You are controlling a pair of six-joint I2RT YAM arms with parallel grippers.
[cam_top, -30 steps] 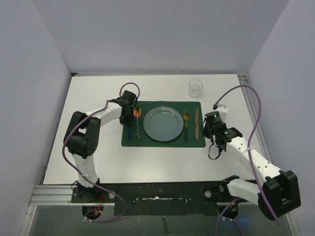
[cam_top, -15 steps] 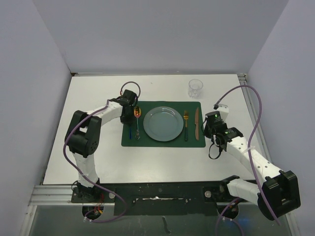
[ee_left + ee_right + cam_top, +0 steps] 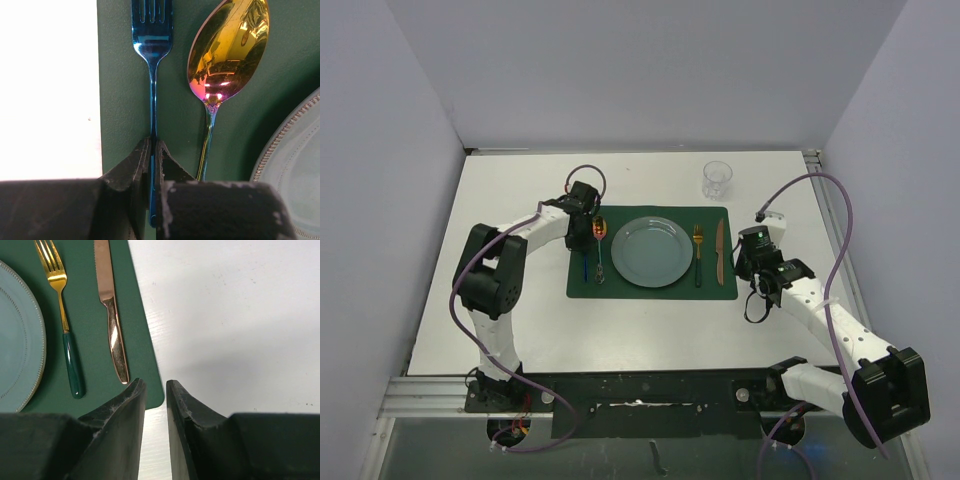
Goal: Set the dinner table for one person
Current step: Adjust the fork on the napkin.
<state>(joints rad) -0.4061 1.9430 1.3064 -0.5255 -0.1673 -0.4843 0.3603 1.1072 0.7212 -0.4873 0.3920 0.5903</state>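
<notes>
Rising from bases at the near edge of the dinner table (image 3: pixel 520 330), well short of the placemat (image 3: pixel 652 288), and folding at the elbows toward it. Reaching the left gripper (image 3: pixel 153 146) low over the placemat's left strip, pinching the handle of the blue fork (image 3: pixel 152 45) between fingers pressed together. Hovering the right gripper (image 3: pixel 156 386) above the placemat's near right corner, fingers standing slightly apart and gripping nothing. Showing that pinch in the left wrist view only, being too small to read from above. Counting on the placemat two forks, the blue one and a gold fork (image 3: pixel 59 285), one spoon (image 3: pixel 227 50), one knife (image 3: pixel 111 315) and one plate (image 3: pixel 651 251). Standing just beyond the placemat's far right corner, one glass (image 3: pixel 717 179).
</notes>
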